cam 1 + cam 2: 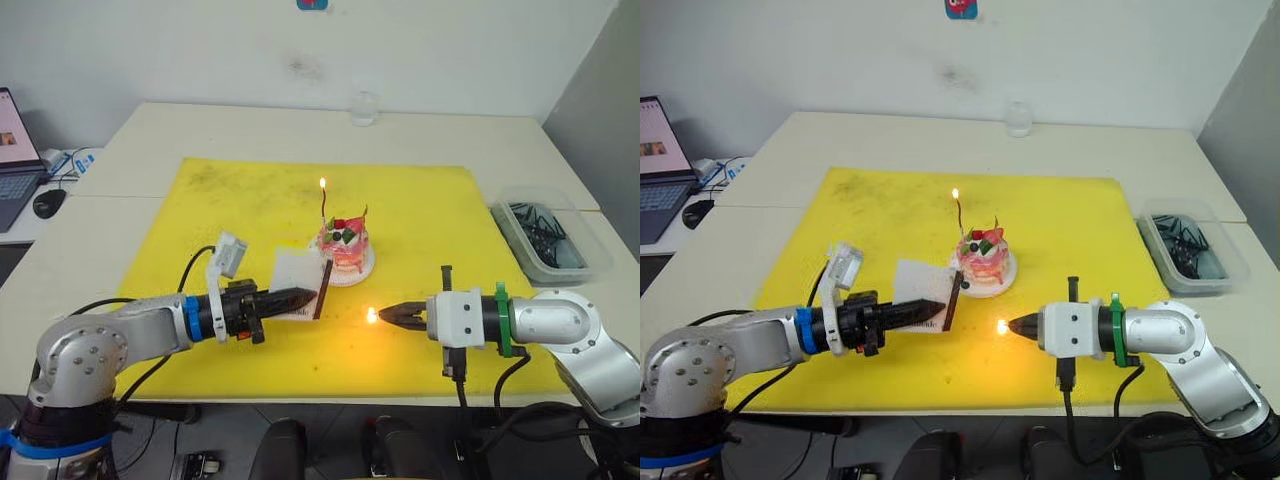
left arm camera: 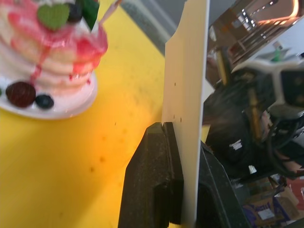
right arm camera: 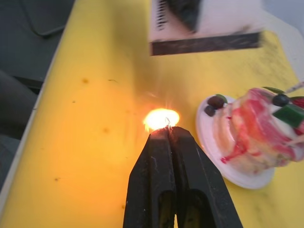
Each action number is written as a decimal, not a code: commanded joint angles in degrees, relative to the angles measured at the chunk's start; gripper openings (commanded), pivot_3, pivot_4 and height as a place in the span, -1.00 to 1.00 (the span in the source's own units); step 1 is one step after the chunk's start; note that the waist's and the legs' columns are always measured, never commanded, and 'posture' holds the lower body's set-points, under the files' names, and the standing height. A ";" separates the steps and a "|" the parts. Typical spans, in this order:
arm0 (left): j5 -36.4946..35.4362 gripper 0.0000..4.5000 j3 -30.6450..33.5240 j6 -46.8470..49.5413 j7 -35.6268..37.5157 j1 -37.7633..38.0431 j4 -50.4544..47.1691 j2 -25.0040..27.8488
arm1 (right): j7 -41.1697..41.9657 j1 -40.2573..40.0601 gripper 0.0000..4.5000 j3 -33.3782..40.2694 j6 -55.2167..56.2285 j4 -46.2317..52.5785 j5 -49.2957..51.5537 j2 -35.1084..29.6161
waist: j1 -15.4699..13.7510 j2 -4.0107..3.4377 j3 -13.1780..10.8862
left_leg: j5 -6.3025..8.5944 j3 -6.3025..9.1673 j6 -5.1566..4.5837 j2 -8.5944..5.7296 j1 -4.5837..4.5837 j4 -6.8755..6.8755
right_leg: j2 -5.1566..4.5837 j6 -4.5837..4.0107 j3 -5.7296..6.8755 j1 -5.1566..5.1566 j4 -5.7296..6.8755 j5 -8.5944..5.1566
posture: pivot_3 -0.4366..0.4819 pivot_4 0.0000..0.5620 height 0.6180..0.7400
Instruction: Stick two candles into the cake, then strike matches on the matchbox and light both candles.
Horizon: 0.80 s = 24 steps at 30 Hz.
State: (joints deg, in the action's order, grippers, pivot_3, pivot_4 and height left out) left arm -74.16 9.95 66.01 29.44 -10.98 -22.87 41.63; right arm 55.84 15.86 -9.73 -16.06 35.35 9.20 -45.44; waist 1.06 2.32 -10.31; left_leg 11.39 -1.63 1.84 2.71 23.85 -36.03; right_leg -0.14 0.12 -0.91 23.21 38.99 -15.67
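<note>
I've got the left pincer (image 1: pixel 940 306) clamped on the matchbox (image 1: pixel 925 296), fingers pressed against both flat faces, box held roughly flat above the yellow mat (image 1: pixel 1060 210). Black striking strip faces the right arm. Matchbox sits just to the robot's left of the cake (image 1: pixel 984 256), near its plate but apart from it.

Right pincer (image 1: pixel 1014 325) is squeezed tight on a match (image 3: pixel 164 124); only the burning tip shows past the fingertips. Flame is bright orange, low over the mat, in front of the cake and between the two pincers. The match is clear of the striking strip and well short of the cake.

Cake sits on its small white plate (image 1: pixel 1008 280) near the middle of the mat. Two candles are stuck in the top. The taller one (image 1: pixel 959 214), on the robot's left side, is lit, with a small flame at its tip. The shorter one (image 1: pixel 997 223), on the right side, leans slightly and has no flame.

Off the mat on the bench: clear tray (image 1: pixel 1230 268) of dark bits to the right, a glass (image 1: pixel 1017 118) at the far edge, laptop (image 1: pixel 660 170) and mouse (image 1: pixel 698 208) far left.
</note>
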 commanded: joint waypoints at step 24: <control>3.70 -1.00 -3.53 -1.64 2.68 0.08 -2.06 -4.00 | -10.70 18.63 -0.99 -0.14 -4.28 -9.76 -6.41 8.96 | 0.32 0.00 0.00 | 0.00 0.04 -0.01 0.00 0.04 0.01 | 0.02 -0.03 0.02 0.01 0.00 -0.01 | -0.05 -0.47 1.00</control>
State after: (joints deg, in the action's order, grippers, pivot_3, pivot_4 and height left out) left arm -70.36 6.10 65.41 31.81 -10.40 -22.97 37.95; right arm 45.65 33.28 -10.52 -21.64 24.63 3.28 -36.48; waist 1.38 2.32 -10.31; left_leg 11.39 -1.59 1.83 2.70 23.89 -36.03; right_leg -0.13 0.09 -0.88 23.22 38.99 -15.68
